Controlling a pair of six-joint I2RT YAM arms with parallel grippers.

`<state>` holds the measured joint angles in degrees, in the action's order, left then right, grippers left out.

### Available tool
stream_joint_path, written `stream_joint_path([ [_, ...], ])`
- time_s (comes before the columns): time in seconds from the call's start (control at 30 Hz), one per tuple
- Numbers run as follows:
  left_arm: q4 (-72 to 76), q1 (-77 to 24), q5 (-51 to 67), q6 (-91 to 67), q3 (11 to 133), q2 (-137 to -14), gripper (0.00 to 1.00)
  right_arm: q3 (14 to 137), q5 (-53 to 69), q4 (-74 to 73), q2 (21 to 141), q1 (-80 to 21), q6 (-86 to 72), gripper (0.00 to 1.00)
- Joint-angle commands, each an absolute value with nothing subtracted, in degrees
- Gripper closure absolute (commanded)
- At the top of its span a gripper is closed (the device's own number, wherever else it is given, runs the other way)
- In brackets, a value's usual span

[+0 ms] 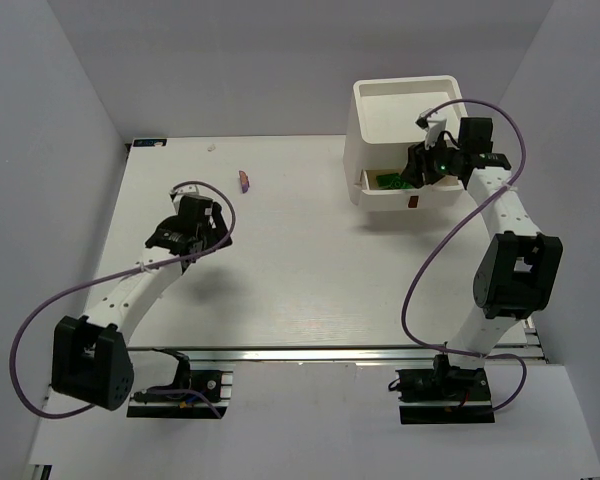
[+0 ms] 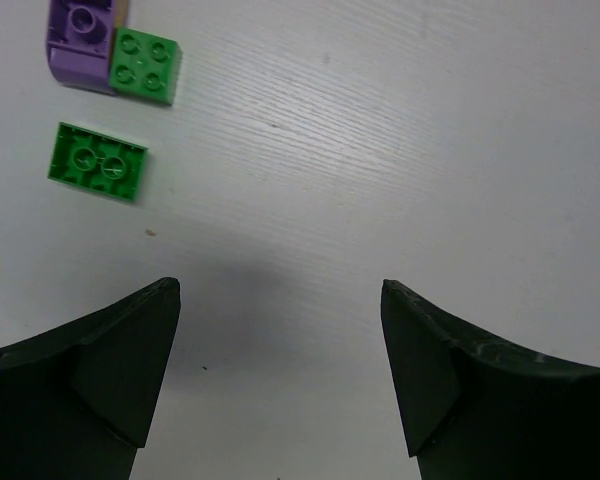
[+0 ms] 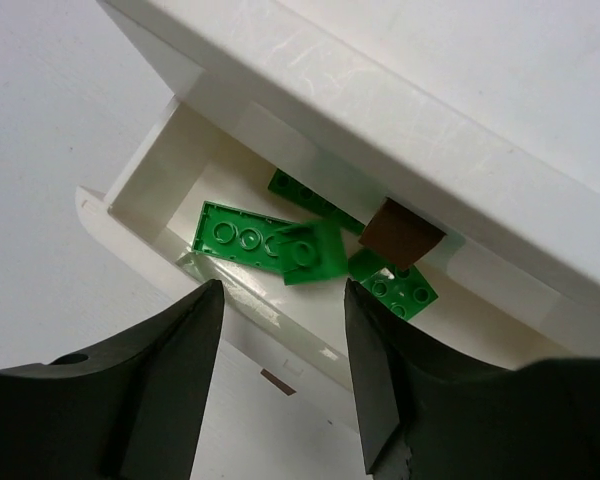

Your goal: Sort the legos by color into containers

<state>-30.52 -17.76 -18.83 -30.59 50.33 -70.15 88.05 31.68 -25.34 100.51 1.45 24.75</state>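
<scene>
Several green legos (image 3: pixel 242 238) sit in the open drawer (image 3: pixel 145 170), right jaws released just above. Left jaws hang wide apart over the desk (image 2: pixel 380 150).

Gripper: your right gripper (image 3: pixel 282 290) has its two dark fingers apart, with nothing between them, and the tips sit over the drawer's front edge.
Container: you see the open drawer (image 3: pixel 150 170) pulled out of the white unit (image 3: pixel 430 130).
Contents: the green legos (image 3: pixel 235 237) lie loose inside the drawer, some overlapping.
Unclear: one blurred green brick (image 3: pixel 312 252) is just past your fingertips; you cannot tell whether it is resting.
Fittings: a brown handle (image 3: pixel 401 236) sits on the unit's face above the drawer.
</scene>
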Motion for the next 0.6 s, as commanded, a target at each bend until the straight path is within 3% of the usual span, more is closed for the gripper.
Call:
stream_joint_path([
  [0.0,-32.96,-13.37,-16.71,-27.16,53.87,-72.42,0.09,91.93,32.60,-24.35,98.62,1.58,22.33,0.42],
  [0.13,-33.75,-8.18,-14.07,-25.49,55.90,-75.75,0.09,93.69,35.41,-26.45,97.39,1.67,22.85,0.47],
  [0.3,-33.32,-0.64,-8.81,-26.19,56.34,-79.88,0.09,92.47,48.40,-30.32,93.79,1.67,28.21,0.64],
  [0.37,-33.75,1.22,-6.43,-28.72,56.34,-80.94,0.09,90.18,50.35,-29.54,92.82,1.50,27.95,0.64],
  [0.57,-38.05,4.30,-4.31,-42.59,54.94,-82.53,0.10,86.14,50.01,-24.53,90.62,1.67,24.88,0.53],
])
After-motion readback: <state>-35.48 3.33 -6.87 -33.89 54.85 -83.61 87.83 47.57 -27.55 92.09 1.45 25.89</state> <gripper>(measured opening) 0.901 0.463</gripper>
